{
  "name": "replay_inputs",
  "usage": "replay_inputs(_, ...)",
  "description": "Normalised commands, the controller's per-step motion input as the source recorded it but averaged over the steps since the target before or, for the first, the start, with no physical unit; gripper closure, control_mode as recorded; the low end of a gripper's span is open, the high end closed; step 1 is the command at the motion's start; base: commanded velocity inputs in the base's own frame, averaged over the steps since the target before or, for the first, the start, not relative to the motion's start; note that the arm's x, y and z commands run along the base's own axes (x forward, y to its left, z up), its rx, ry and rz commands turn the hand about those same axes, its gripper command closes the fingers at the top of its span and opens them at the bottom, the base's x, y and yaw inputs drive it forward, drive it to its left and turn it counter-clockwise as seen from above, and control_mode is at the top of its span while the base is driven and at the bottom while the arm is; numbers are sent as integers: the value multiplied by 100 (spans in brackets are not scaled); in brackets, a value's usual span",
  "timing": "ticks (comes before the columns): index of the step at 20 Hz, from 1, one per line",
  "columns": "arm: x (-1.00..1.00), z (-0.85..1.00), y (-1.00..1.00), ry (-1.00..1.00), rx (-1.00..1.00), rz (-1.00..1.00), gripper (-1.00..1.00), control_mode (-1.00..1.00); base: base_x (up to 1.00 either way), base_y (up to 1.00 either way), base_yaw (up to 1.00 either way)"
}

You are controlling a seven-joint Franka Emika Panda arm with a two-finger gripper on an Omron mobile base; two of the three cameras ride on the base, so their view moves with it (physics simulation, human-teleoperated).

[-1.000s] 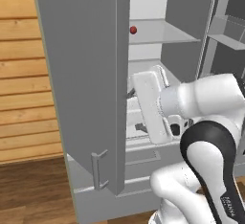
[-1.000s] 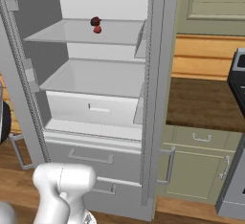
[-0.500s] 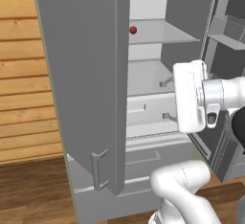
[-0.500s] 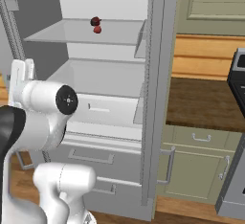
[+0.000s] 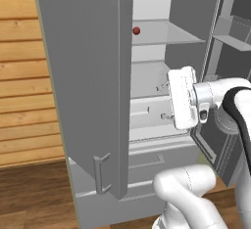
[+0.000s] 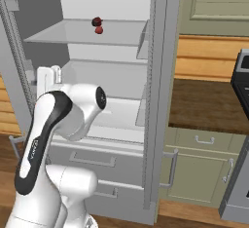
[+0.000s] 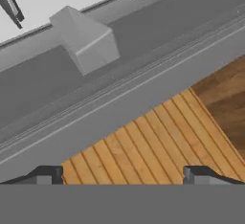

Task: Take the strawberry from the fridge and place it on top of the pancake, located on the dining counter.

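strawberry (image 6: 99,29): one
dark maroon lump (image 6: 96,21): one
fridge (image 6: 112,90): one
fridge drawers (image 6: 92,160): two
glass shelves (image 6: 82,34): two seen clearly
gripper (image 7: 122,174): one

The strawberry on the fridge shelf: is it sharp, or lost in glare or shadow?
Left base view: the strawberry is a small, crisp red dot, no glare, evenly lit. Right base view: the strawberry is equally clear beside a darker lump, with faint flat shading on the shelf.
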Motion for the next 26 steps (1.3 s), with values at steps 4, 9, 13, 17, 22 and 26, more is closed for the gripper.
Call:
replay_inputs(4, 52, -37, 4, -14, 0, 21, -100, -100, 0, 0, 0)
replay_inputs(9, 43, -17, 14, -11, 0, 14, -100, -100, 0, 0, 0)
replay_inputs(13, 38, -1, 18, -4, 4, 4, -100, -100, 0, 0, 0)
replay_inputs(17, 31, 0, 22, -1, 1, 1, -100, -100, 0, 0, 0)
replay_inputs(22, 19, -10, 30, -4, 0, 0, -100, -100, 0, 0, 0)
replay_inputs(26, 17, -13, 28, -4, 0, 0, -100, -100, 0, 0, 0)
